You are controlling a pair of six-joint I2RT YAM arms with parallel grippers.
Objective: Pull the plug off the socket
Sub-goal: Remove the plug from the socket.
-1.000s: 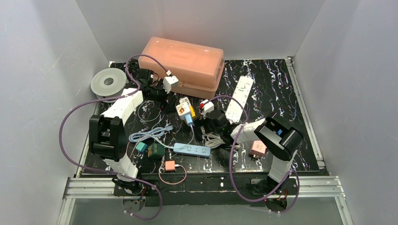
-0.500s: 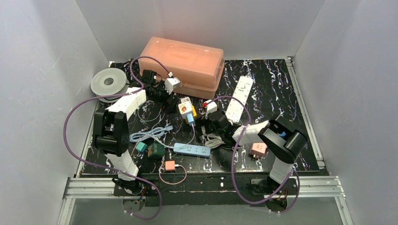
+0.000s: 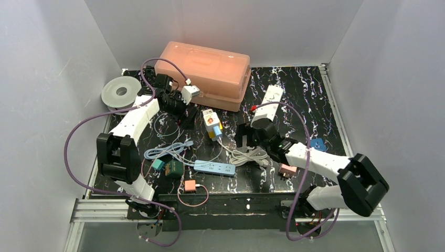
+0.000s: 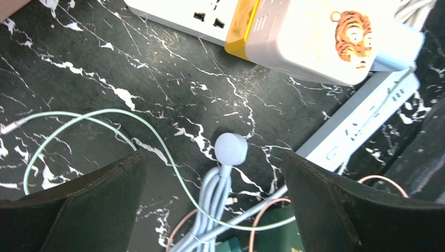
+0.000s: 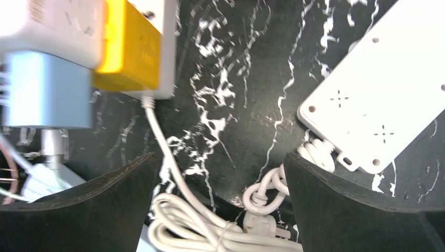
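Note:
The socket (image 3: 210,119) is a small white strip with a yellow band and a tiger sticker, lying mid-table. A light-blue plug (image 3: 216,133) sits in its near end. The left wrist view has the socket (image 4: 315,37) and the plug (image 4: 396,50) at the top right. In the right wrist view the socket (image 5: 131,47) and plug (image 5: 50,89) are at the top left. My left gripper (image 3: 186,113) hovers open just left of the socket, with only loose cables between its fingers (image 4: 78,205). My right gripper (image 3: 244,135) is open to the right of the socket, over a coiled white cord (image 5: 210,223).
A pink lidded box (image 3: 204,73) stands at the back, a white disc (image 3: 121,93) at the back left. A long white power strip (image 3: 266,105) lies right of the socket and a blue strip (image 3: 214,168) near the front. Small pink (image 3: 190,185) and green (image 3: 173,168) adapters and thin cables (image 3: 165,151) litter the front.
The right arm has swung its elbow out to the right, and its gripper has slid right, away from the socket. The left gripper has shifted slightly toward the back. The plug stays in the socket.

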